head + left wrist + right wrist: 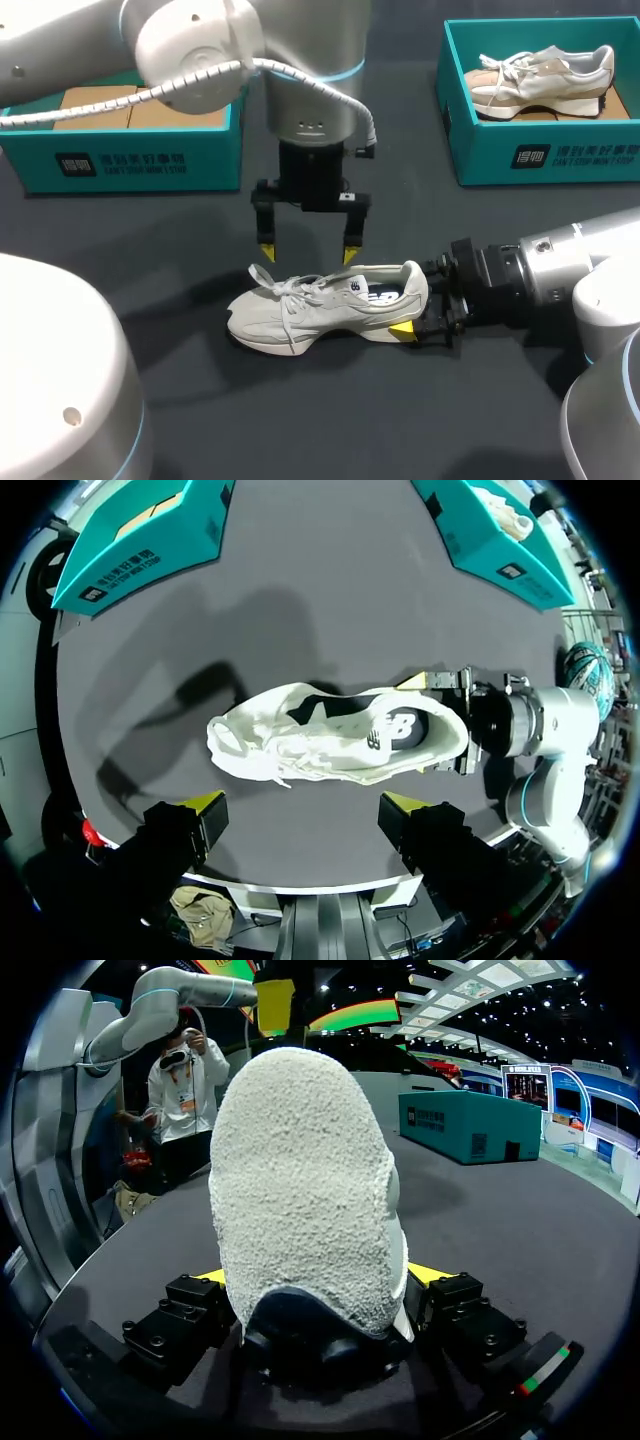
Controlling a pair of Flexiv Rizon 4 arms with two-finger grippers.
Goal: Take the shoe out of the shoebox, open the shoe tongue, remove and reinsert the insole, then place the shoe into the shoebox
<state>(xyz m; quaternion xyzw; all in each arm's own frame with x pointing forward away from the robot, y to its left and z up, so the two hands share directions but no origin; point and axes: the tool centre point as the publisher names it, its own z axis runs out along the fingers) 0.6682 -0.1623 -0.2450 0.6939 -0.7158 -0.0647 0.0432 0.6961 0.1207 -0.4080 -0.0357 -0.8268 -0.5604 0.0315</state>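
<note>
At the heel of the shoe (325, 305), lying on the table (150, 250) clear of the shoebox (120, 160), the right gripper (420, 300) clamped both sides. Above its laces (290, 292) the left gripper (307, 254) hung wide open; tongue-opening looked due, calling for a careful descent.

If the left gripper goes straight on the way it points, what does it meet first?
Probably the shoe, around its middle: the left gripper hangs open above it, pointing down. Depth is unclear, so it might instead reach the table just behind the shoe.
</note>
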